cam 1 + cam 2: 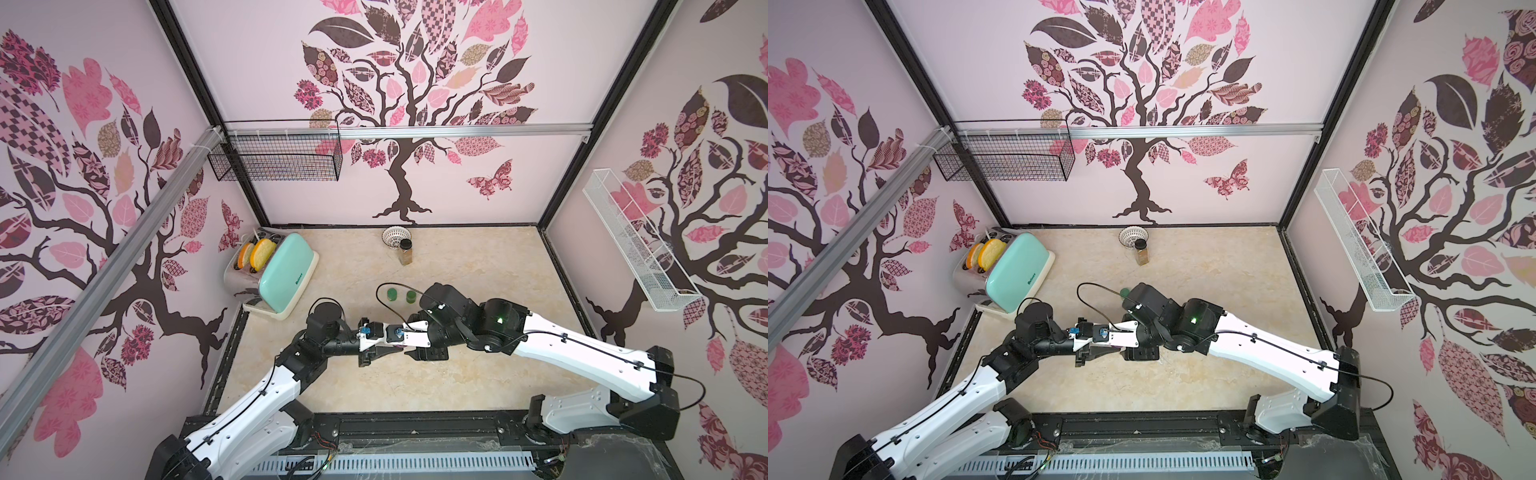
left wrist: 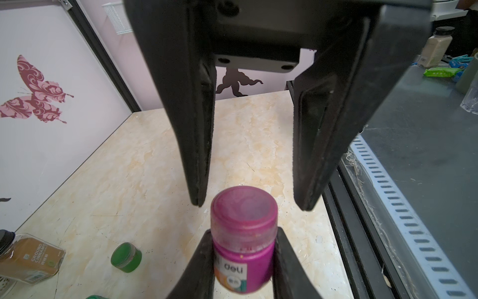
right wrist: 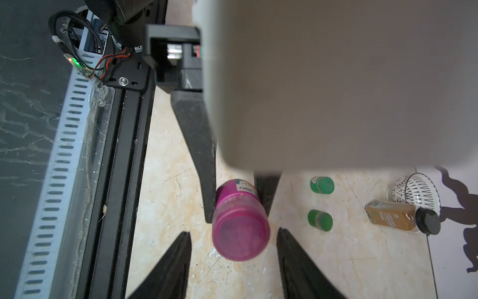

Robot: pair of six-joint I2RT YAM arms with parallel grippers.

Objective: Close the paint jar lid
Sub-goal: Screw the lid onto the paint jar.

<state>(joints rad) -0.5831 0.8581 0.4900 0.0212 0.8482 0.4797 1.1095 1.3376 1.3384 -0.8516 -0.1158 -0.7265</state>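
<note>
A marbled table [image 1: 478,270] is enclosed by patterned walls, and a mint toaster [image 1: 286,270] is located at its far left corner. Near the front centre, the two arms are positioned tip to tip. The left gripper [image 2: 243,230] is clamped on the body of the magenta paint jar [image 2: 243,261], which is held tilted between both grippers. The right gripper [image 3: 232,231] is spread, with its fingers set either side of the lid [image 3: 240,238] without contact. The lid is seated on the jar. A spice jar [image 1: 405,251] and two green pots [image 1: 392,294] are stood farther back.
</note>
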